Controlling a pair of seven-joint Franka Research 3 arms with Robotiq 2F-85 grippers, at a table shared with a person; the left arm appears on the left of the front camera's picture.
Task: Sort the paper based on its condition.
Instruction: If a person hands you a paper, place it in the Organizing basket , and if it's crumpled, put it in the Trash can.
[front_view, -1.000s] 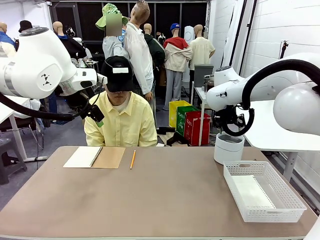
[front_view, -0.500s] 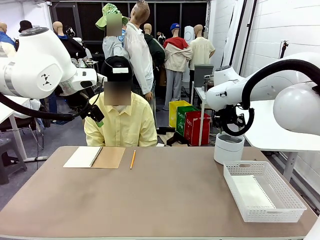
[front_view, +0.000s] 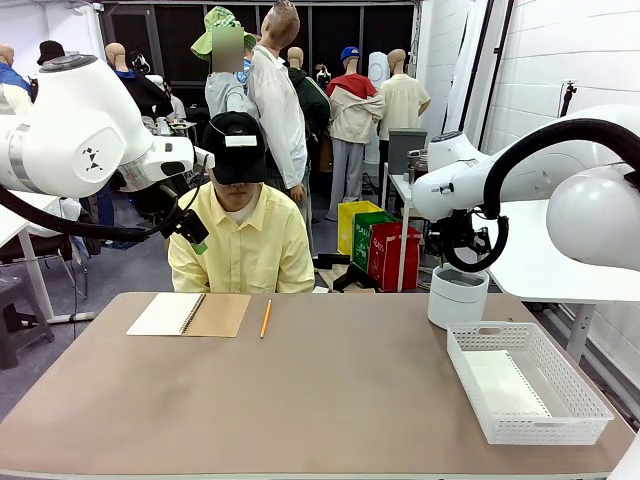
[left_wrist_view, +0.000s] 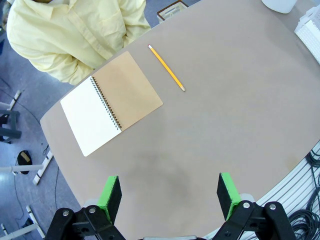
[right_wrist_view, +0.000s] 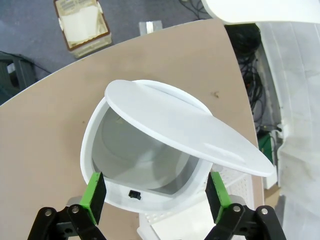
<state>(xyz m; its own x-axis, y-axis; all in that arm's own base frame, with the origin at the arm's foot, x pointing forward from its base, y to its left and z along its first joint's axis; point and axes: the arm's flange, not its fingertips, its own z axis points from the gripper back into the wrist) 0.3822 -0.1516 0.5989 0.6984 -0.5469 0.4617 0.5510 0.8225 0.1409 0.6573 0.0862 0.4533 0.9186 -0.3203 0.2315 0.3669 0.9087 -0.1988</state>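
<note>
What looks like a flat white sheet of paper (front_view: 503, 385) lies in the white mesh basket (front_view: 575, 400) at the table's right. My left gripper (front_view: 196, 236) hangs high above the table's far left, in front of the person. In its wrist view the left gripper (left_wrist_view: 169, 197) is open with nothing between its green pads. My right gripper (front_view: 458, 252) hovers over a white bin (front_view: 458, 297). Seen from the right wrist, the right gripper (right_wrist_view: 156, 197) also stands open, straight above the bin's tilted swing lid (right_wrist_view: 185, 125).
An open spiral notebook (front_view: 190, 313) with a tan cover and a yellow pencil (front_view: 266, 318) lie at the far left, in front of a seated person in a yellow shirt (front_view: 245, 250). The notebook (left_wrist_view: 110, 102) and pencil (left_wrist_view: 166, 67) appear below my left gripper.
</note>
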